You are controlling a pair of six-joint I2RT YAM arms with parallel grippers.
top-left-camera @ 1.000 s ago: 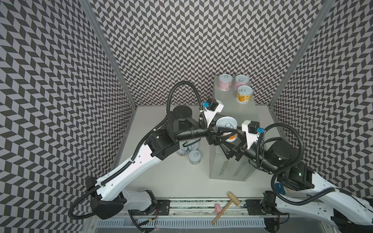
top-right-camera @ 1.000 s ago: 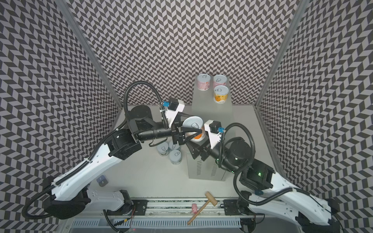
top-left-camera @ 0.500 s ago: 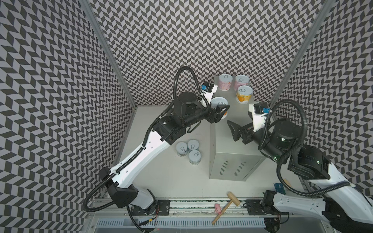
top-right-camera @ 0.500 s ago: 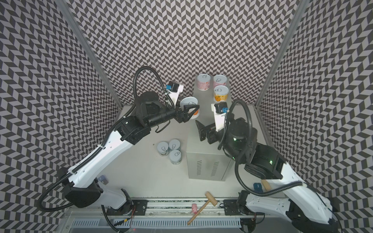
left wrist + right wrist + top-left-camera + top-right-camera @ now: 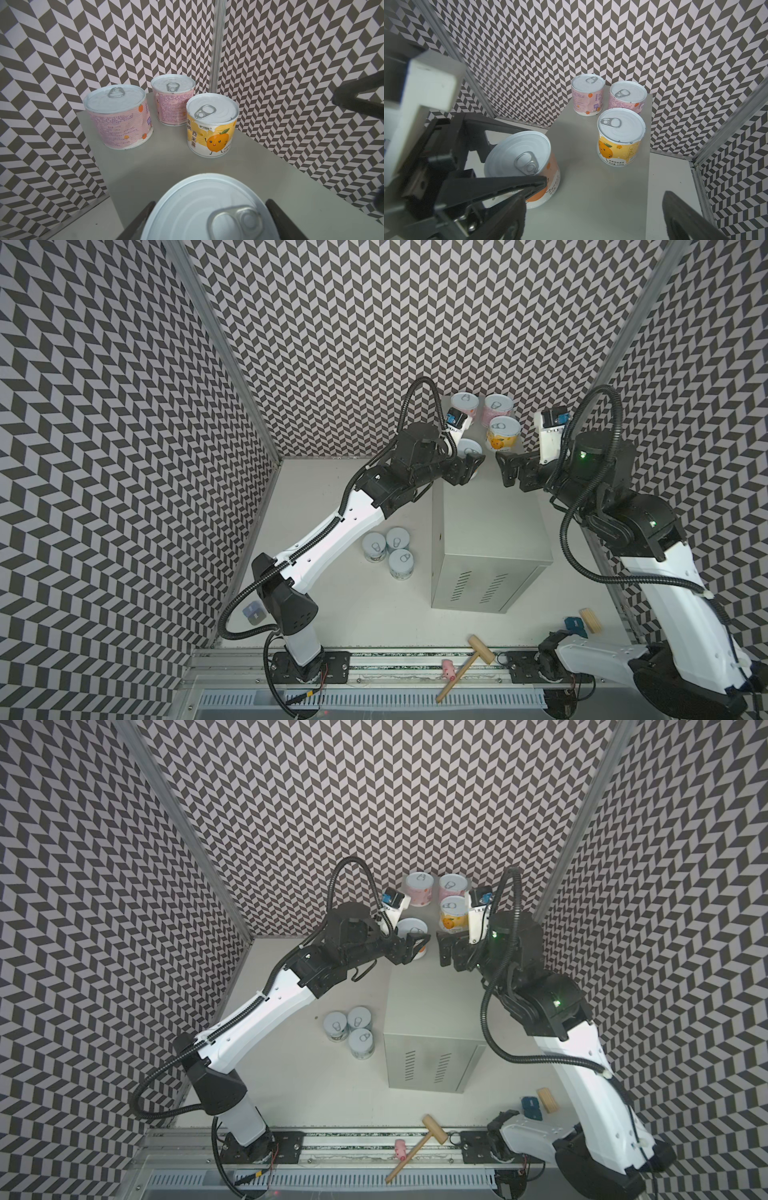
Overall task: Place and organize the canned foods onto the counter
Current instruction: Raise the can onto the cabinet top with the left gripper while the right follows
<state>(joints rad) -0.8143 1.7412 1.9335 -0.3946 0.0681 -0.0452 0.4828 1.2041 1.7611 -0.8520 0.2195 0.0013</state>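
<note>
The counter is a tall grey box. Two pink cans and an orange-yellow can stand at its far end; both wrist views show them, the yellow can nearest. My left gripper is shut on an orange-labelled can, tilted low over the counter's left edge. My right gripper stands open and empty, just right of that can. Three pale blue cans stand on the floor.
A wooden mallet and a small pink toy lie by the front rail. A blue object and a wooden block sit at the front right. Chevron walls close in on three sides.
My left gripper has carried the can from over the counter's middle toward its far left part. The right gripper has drawn away from the can, back and to the right, and stayed open.
</note>
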